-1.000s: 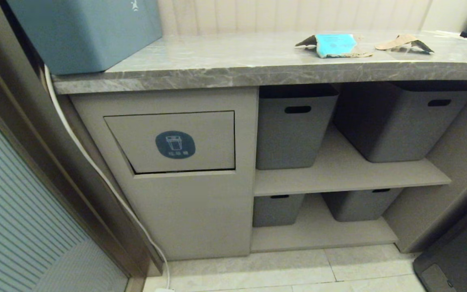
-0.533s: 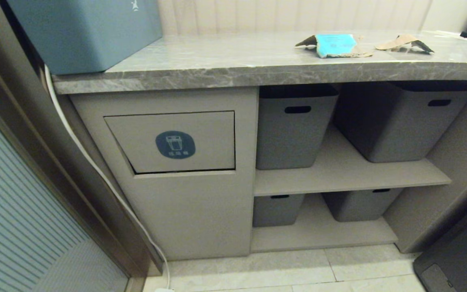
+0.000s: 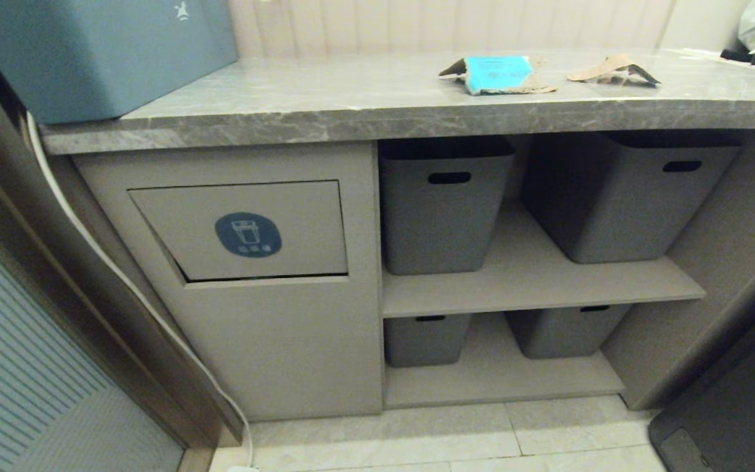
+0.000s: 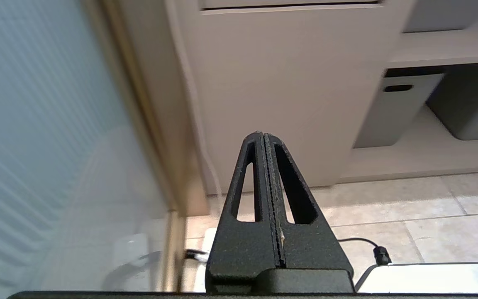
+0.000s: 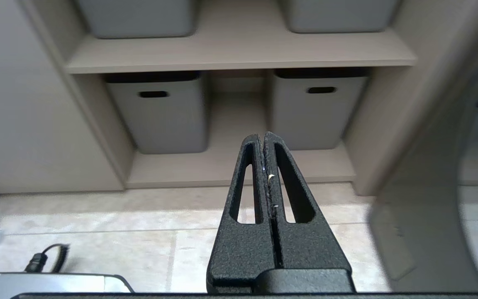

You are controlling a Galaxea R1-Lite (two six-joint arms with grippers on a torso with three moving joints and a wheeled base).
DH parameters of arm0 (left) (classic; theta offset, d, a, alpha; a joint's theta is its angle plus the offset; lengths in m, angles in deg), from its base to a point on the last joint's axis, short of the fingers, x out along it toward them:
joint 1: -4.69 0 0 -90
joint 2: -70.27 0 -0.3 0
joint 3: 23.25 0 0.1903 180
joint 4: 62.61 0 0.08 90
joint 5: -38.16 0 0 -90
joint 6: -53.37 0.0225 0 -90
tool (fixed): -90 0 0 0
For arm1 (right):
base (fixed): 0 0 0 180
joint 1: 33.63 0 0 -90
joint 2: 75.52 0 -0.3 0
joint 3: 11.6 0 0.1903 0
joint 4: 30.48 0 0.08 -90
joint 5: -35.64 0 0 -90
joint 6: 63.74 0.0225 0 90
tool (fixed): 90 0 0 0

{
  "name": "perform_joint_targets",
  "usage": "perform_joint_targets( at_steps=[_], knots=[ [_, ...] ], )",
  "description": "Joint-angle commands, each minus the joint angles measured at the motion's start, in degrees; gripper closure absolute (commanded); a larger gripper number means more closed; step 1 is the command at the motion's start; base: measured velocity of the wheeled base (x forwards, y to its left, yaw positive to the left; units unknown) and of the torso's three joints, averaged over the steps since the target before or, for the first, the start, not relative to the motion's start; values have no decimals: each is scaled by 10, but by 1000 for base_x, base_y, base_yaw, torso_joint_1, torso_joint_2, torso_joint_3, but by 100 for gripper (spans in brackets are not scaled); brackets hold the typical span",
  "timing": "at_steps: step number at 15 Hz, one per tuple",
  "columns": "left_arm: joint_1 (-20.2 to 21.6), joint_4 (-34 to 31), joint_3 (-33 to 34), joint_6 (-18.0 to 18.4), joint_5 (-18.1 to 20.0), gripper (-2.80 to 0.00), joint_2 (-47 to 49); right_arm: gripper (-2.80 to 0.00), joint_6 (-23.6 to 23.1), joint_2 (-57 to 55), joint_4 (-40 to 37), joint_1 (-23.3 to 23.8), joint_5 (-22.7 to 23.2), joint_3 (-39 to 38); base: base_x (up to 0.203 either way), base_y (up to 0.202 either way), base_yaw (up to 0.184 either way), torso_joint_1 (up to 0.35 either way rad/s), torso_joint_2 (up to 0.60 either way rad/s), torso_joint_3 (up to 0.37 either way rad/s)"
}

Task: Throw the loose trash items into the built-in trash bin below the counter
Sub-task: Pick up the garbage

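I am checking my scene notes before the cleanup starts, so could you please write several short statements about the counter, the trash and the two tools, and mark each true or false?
1. Both cardboard scraps lie on the counter. True: the cyan-faced scrap and the plain tan scrap rest on it, apart from each other.
2. The bin flap carries a red sticker. False: the sticker is a dark blue oval with a white bin icon.
3. The left tool holds a scrap. False: it is shut and empty, low near the floor.
4. The right tool is shut. True.
5. The teal-blue box stands on the floor. False: it stands on the counter.
6. Grey tubs sit on the shelves. True.
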Motion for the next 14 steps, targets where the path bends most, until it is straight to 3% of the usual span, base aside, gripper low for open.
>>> perform_joint_targets(
  at_steps=[1,14],
  knots=[
    [0,0,0,0,0,0,1,0,0,0,0,0,1,0,0,-195,1,3,2,-2],
    [0,1,0,-1,0,0,1,0,0,0,1,0,0,0,0,-194,2,1,3,2]
  ],
)
